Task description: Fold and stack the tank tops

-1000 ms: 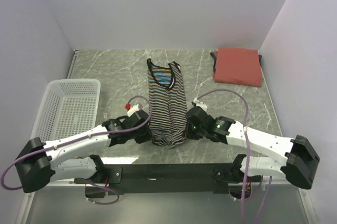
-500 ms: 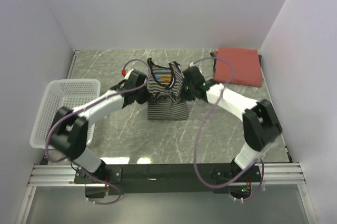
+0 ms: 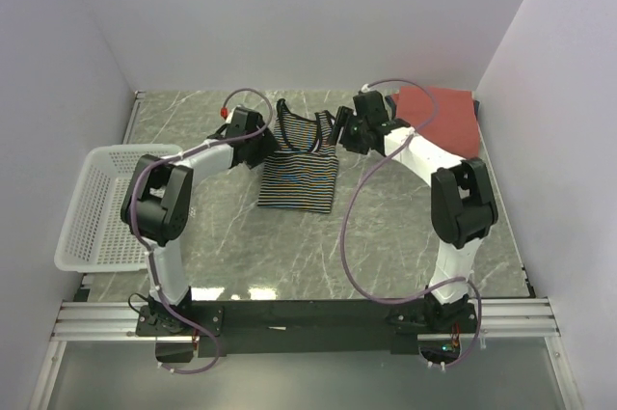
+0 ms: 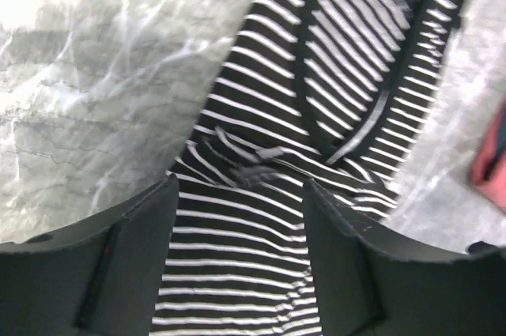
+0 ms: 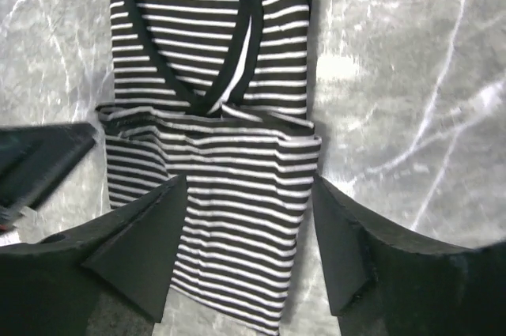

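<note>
The black-and-white striped tank top [image 3: 299, 177] lies in the middle of the table, its lower half folded up over itself, its straps [image 3: 301, 128] toward the back wall. My left gripper [image 3: 260, 148] hangs open at the fold's left upper corner, my right gripper [image 3: 341, 133] open at the right one. In the left wrist view the open gripper [image 4: 239, 186] frames striped cloth [image 4: 332, 75] with nothing pinched. The right wrist view shows the same: the gripper [image 5: 249, 182] stands wide above the folded layer [image 5: 213, 51]. A rust-red tank top [image 3: 442, 119] lies folded at the back right.
A white mesh basket [image 3: 111, 203] stands at the left edge of the marble table [image 3: 405, 227]. White walls close the back and both sides. The left gripper's body [image 5: 39, 162] shows at the left of the right wrist view.
Both grippers carried the striped top's near hem from the front of the table back toward the straps, folding it in half. Both then opened and let the cloth go.
</note>
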Robot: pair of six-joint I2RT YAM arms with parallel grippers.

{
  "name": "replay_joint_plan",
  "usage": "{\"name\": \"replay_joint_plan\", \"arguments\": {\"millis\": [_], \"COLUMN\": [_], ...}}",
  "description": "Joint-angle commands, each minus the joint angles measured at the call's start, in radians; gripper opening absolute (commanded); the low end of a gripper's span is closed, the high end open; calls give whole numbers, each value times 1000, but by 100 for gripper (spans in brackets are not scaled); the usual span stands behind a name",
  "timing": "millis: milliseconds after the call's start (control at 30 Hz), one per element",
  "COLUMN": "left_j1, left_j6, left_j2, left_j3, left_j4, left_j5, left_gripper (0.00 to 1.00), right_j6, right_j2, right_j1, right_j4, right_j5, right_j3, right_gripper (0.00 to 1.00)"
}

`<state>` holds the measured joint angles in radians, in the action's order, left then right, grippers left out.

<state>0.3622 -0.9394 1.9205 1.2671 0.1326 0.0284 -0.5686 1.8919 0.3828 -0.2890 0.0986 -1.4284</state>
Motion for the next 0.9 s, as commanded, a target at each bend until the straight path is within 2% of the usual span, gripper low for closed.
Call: {"name": "replay_joint_plan", "arguments": {"millis": [0,133,233,333,467,567,633,700,800,867], "left_j1": [3,4,9,27,35,46,60,64,64,64], "left_j6": [53,56,42,19,37,51,48,41,36,33], "left_j2": [-110,-140,-156,-219,-317,-363,-417,-480,-509,-496], "left_j3": [5,-6,-12,-101,-302,-394,-451,-540,-620,-635], "left_j4": [-42,7,68,90,39,36,25,-16,-77,-93], "left_j5": [8,36,51,92,85,61,54,30,-21,-33], "left_gripper": [70,69,56,51,54,53,57,66,70,70], "right_j6": [27,-7,-17,-28,-48,-40,-45,-57,-86,-108], "right_j2": [-112,-160,-139,-100,-103,-74,-105,-135,-188,-212], "right_j1": [28,94,160,208,217,235,249,258,261,261], "right_j4": [40,68,67,27,102,70,82,103,132,145], "right_j5": [-28,-52,-79,-127,-108,-114,-120,-125,-128,-132], "right_j3": [69,178,181,178,272,275,334,382,460,499], "right_gripper": [69,61,49,48,51,48,48,52,57,57]}}
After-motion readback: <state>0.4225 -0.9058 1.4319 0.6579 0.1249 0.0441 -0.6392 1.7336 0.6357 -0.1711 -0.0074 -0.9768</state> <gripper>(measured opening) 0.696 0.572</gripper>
